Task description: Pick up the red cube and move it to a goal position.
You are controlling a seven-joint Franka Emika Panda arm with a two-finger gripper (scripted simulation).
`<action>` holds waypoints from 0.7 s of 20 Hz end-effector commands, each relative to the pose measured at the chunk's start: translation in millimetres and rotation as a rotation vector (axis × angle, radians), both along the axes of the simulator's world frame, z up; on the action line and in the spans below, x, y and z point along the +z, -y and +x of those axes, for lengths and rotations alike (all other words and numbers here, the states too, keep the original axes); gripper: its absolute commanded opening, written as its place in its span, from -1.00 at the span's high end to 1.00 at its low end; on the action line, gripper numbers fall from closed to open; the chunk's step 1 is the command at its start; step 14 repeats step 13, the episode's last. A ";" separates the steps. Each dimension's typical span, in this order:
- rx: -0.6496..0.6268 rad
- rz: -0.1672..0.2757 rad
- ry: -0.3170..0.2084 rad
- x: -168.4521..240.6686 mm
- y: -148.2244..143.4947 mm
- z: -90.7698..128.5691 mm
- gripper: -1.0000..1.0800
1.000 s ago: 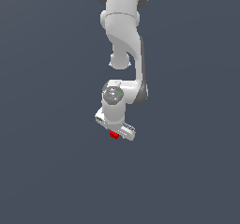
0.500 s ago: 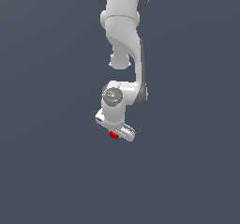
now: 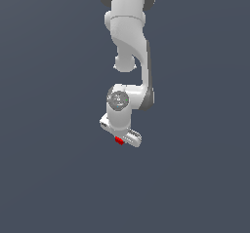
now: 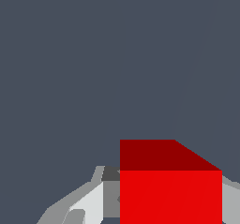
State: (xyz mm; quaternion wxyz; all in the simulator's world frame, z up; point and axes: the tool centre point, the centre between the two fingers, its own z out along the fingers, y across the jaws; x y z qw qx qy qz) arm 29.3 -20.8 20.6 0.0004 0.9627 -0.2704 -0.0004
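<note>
The red cube (image 3: 118, 140) shows as a small red patch under the white gripper (image 3: 120, 138) in the exterior view, mostly hidden by the gripper body. In the wrist view the red cube (image 4: 169, 185) fills the space between the two grey-white fingers (image 4: 89, 200), which press against its sides. The gripper is shut on the cube. The white arm reaches down from the top of the exterior view. Whether the cube is off the ground cannot be told.
The plain dark grey-blue ground (image 3: 53, 168) surrounds the arm on every side. No other object shows in either view.
The gripper with the red cube has shifted very slightly; less of the cube shows under the gripper body in the exterior view than a second ago.
</note>
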 end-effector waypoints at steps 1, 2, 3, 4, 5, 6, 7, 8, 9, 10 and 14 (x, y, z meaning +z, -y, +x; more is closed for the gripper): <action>0.001 0.000 0.001 2.3 -8.1 2.2 1.00; 0.001 0.000 0.001 3.6 -13.0 3.5 1.00; 0.001 0.000 0.001 5.0 -18.9 5.0 1.00; 0.001 0.000 0.001 6.7 -25.6 6.7 1.00; 0.001 0.000 0.001 8.5 -32.8 8.6 1.00; 0.001 0.000 0.001 10.1 -39.1 10.4 1.00; 0.001 0.000 0.001 11.5 -44.6 12.0 1.00; 0.001 0.000 0.001 12.7 -49.2 13.4 1.00; 0.001 0.000 0.001 13.6 -52.8 14.7 1.00; 0.001 0.000 0.001 14.3 -55.6 15.8 1.00; 0.001 0.000 0.001 15.1 -58.8 17.2 1.00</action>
